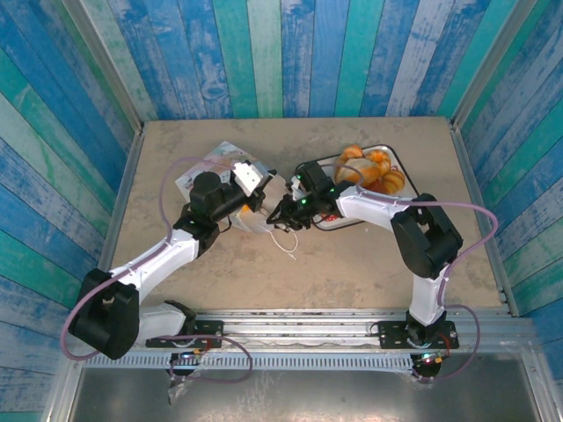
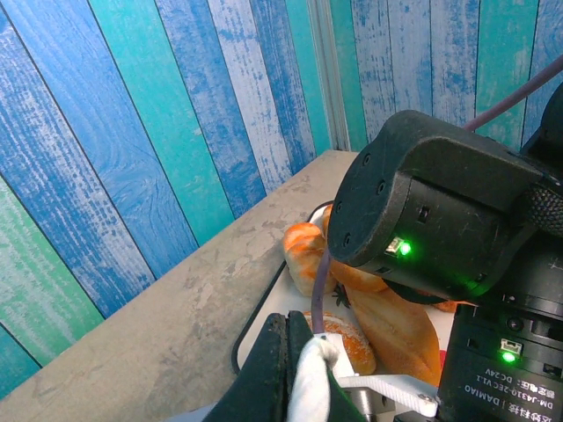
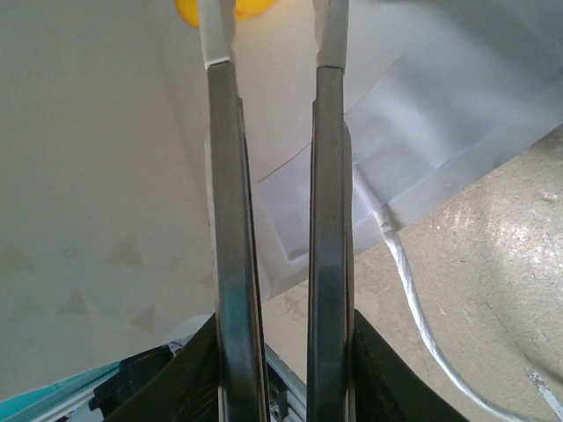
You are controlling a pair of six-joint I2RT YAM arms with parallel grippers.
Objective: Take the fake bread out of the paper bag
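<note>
The left tool (image 2: 299, 376) is clamped on the white edge of the paper bag (image 1: 252, 220), which sits mid-tabletop (image 1: 352, 264). The right tool (image 1: 281, 211) reaches inside the bag, its fingers (image 3: 224, 220) narrowly apart with an orange lump (image 3: 189, 7) at their tips. I cannot tell if they grip it. Bread (image 1: 370, 169) lies on the tray (image 2: 274, 303) just beside.

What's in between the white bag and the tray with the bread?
The right gripper and its black wrist, reaching toward the paper bag, in the top view.
</note>
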